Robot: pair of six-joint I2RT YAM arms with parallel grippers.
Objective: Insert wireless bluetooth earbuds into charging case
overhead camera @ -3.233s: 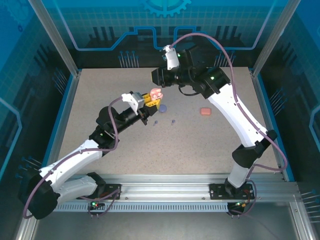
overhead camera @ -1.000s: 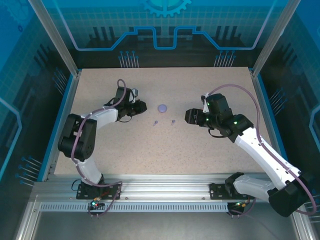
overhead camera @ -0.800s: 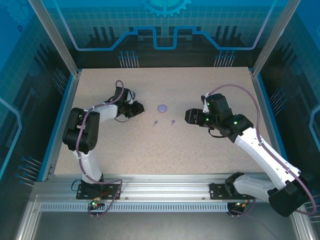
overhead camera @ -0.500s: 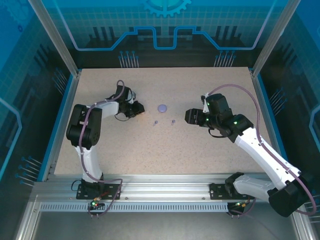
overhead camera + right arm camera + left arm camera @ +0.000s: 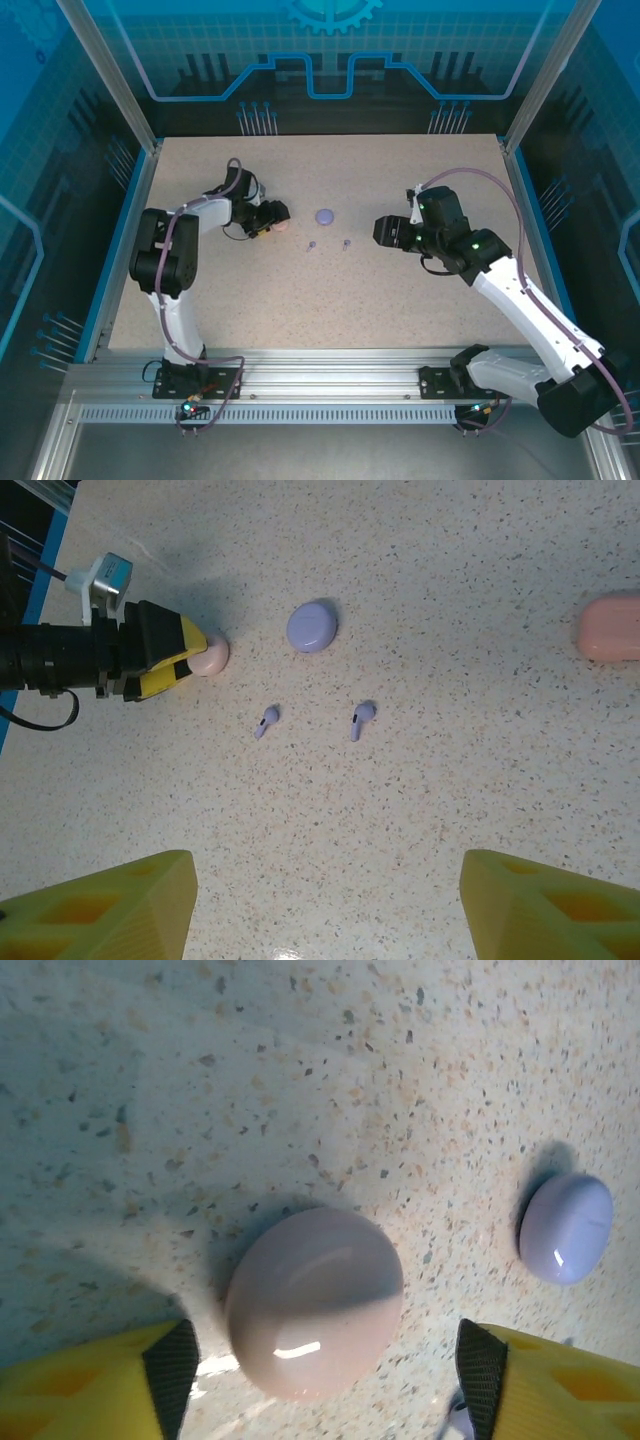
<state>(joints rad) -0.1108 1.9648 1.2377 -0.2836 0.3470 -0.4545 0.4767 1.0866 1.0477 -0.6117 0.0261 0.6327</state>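
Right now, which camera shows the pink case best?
The left wrist view: the pink case sits large and whole inside the open left gripper. Top external shows it as a speck at that gripper's tip; right wrist shows it small too.

Top cam: sitting high and behind the bases of left arm (image 5: 165, 260) and right arm (image 5: 520, 300), looking down and fwd, far off, taking in the whole table (image 5: 330, 300).

L wrist cam: looking down at the tabletop from v. close. Its own left fingers (image 5: 90, 1385) are cropping in at both bottom corners. Pink case (image 5: 313, 1303) is sitting large mid-frame, purple case (image 5: 565, 1228) at right edge.

R wrist cam: hanging higher, looking down on mid-table at mid range, framed same way up as top cam. Right fingers (image 5: 110, 910) are showing at bottom corners.

Overlap: all three are catching both cases. Top + R wrist are also sharing purple earbuds (image 5: 266, 720) and left gripper (image 5: 165, 658).
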